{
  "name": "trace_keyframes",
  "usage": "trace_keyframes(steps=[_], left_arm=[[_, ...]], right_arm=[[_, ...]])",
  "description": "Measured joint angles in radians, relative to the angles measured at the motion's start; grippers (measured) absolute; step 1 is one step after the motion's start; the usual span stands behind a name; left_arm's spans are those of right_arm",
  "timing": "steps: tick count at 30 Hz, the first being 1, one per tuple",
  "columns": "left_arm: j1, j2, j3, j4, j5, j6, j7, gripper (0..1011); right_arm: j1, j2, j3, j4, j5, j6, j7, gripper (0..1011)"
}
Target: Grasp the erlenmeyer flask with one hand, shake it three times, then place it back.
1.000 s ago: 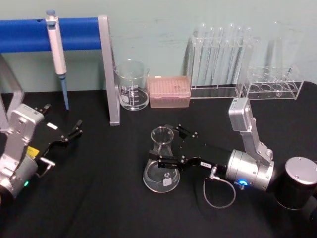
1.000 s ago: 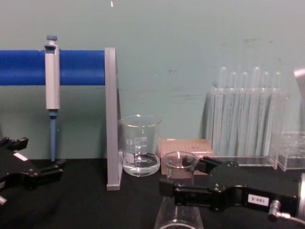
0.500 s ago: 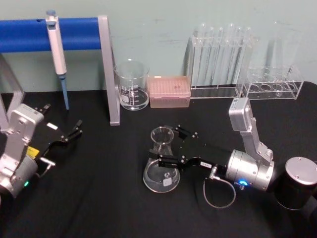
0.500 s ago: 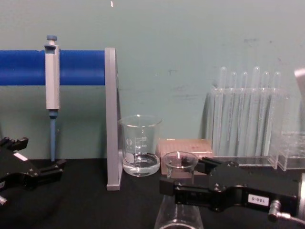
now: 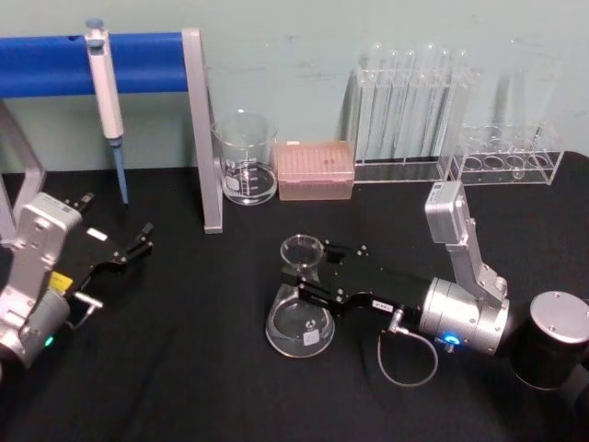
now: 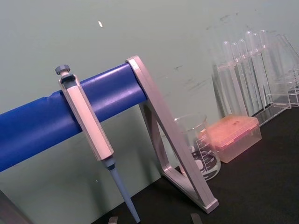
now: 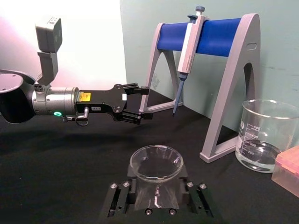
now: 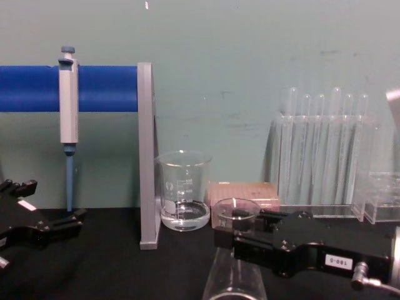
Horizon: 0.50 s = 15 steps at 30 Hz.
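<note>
Right gripper [image 5: 306, 282] is closing on erlenmeyer flask [image 5: 296, 328], neck visible.

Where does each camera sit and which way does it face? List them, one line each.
Head: high, looking down at the table; both arms, right gripper closing on the erlenmeyer flask, left gripper open aside.
Chest: low, looking across at the wall; right gripper, flask neck, beaker.
Left wrist: faces the pipette stand and beaker.
Right wrist: over its own fingers and the flask's mouth, towards the left gripper.
Shared: both wrist views catch the beaker.
</note>
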Motion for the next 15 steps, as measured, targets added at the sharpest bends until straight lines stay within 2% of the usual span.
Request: trace_keyframes(steps=[2, 4, 15], left_arm=[[0.000, 0.000, 0.000, 0.000, 0.000, 0.000, 0.000, 1001], [0.000, 0.000, 0.000, 0.000, 0.000, 0.000, 0.000, 1001], [0.000, 0.000, 0.000, 0.000, 0.000, 0.000, 0.000, 1001]], right_arm=[[0.000, 0.000, 0.000, 0.000, 0.000, 0.000, 0.000, 466], [0.000, 0.000, 0.000, 0.000, 0.000, 0.000, 0.000, 449], [0.000, 0.000, 0.000, 0.000, 0.000, 0.000, 0.000, 449]])
